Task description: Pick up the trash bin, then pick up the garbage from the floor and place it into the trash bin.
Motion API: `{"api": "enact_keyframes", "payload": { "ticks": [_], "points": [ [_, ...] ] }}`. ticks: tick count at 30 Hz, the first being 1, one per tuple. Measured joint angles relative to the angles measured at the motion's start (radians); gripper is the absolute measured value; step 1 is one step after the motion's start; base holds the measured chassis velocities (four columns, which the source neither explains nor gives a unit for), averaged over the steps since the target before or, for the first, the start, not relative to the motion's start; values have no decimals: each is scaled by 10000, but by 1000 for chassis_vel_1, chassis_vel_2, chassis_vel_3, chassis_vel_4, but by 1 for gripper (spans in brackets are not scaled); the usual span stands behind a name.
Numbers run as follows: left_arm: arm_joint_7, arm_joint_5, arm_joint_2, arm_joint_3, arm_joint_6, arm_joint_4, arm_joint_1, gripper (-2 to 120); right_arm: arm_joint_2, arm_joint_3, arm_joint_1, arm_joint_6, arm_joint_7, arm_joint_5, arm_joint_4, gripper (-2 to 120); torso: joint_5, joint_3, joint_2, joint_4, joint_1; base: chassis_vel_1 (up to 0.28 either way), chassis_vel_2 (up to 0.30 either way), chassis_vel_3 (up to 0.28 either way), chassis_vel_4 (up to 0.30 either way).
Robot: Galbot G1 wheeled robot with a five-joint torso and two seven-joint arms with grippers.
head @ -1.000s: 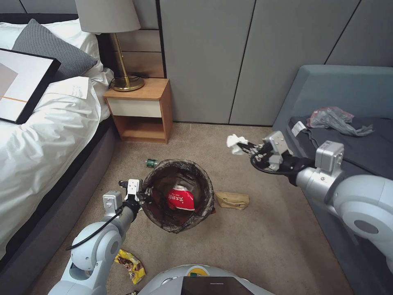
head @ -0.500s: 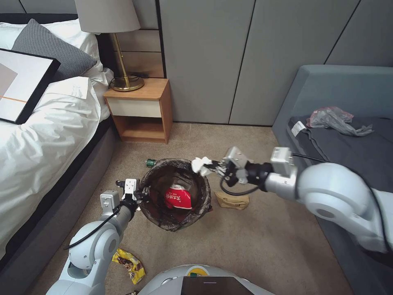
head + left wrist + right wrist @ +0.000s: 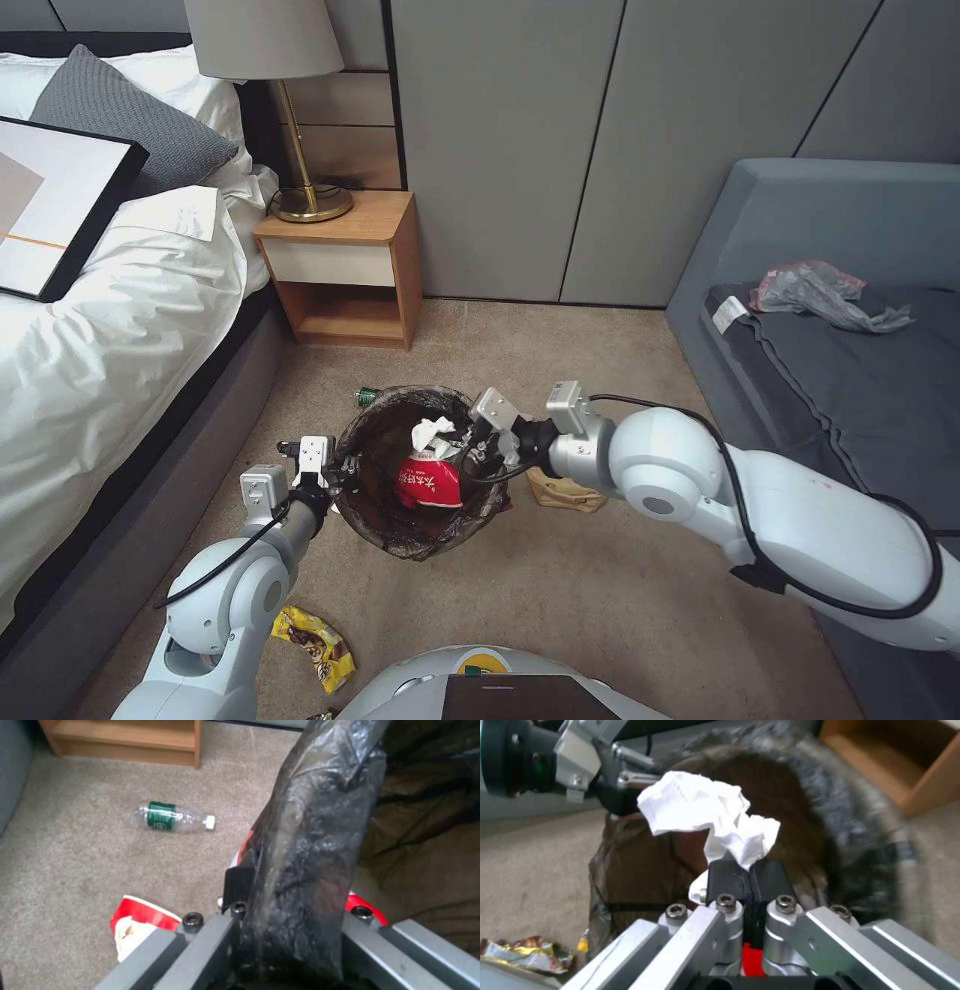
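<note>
Right gripper (image 3: 462, 447): pads pressed together on a crumpled white tissue (image 3: 431, 433), pinching one corner; it hangs over the open mouth of the bin, toward the rim at 12 o'clock.
Left gripper (image 3: 345, 470): clamped on the bin's rim at 9 o'clock, with the dark liner (image 3: 305, 843) bunched between the fingers in the left wrist view.
Trash bin (image 3: 385, 528): round, lined in brown-black plastic, in the middle of the carpet (image 3: 620, 600); a red-and-white paper cup (image 3: 428, 483) lies inside.
Tissue handling: feather-light, soft and floppy, no stiffness at all. A pinch on any fold holds it, as the right wrist view (image 3: 707, 812) shows, and my call is it should drop free the moment the pads part, though a light wad may cling or drift.
Bin handling: light thin plastic, and the liner looks slippery, so the rim grip must catch the wall as well as the film.
Remaining litter: clear bottle with green label (image 3: 172, 818) on the floor at the bin's 11 o'clock; tan paper bag (image 3: 572, 495) just beside it at 3 o'clock, partly under the right arm; yellow-brown snack wrapper (image 3: 318, 647) near 7 o'clock.
Progress: tissue poised for release, several pieces left.
</note>
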Motion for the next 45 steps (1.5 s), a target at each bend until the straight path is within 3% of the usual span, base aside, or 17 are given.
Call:
{"api": "enact_keyframes", "payload": {
  "ticks": [9,21,28,33,36,42,45],
  "points": [
    [63,75,-74,-69,0,8,43,0,824,-380,203,192,180,170,-830,-2,1,0,0,3,0,0,0,0,0],
    [85,77,-118,-137,0,9,46,0,1031,-389,238,466,469,415,-1141,36,2,-1,0,-1,-1,0,0,0,0],
    [89,77,-159,-143,0,24,41,0,1052,-212,117,532,621,560,-1174,68,2,-1,0,-1,-1,0,0,0,0],
    [93,77,-156,-161,0,38,22,0,1105,-89,-12,548,667,624,-1160,79,2,-1,0,-1,-1,0,0,0,0],
    [98,66,-138,-217,0,59,7,0,1176,72,-163,554,703,822,-1072,96,2,-1,0,0,-1,0,0,0,0],
    [103,43,-133,-228,0,78,-20,0,1164,549,-364,541,787,1253,-678,100,2,-1,0,1,-1,0,0,0,0],
    [102,18,-121,-230,0,79,-47,0,1027,1613,-656,577,839,1839,-204,100,3,-1,1,2,-1,0,0,0,0]
  ]
}}
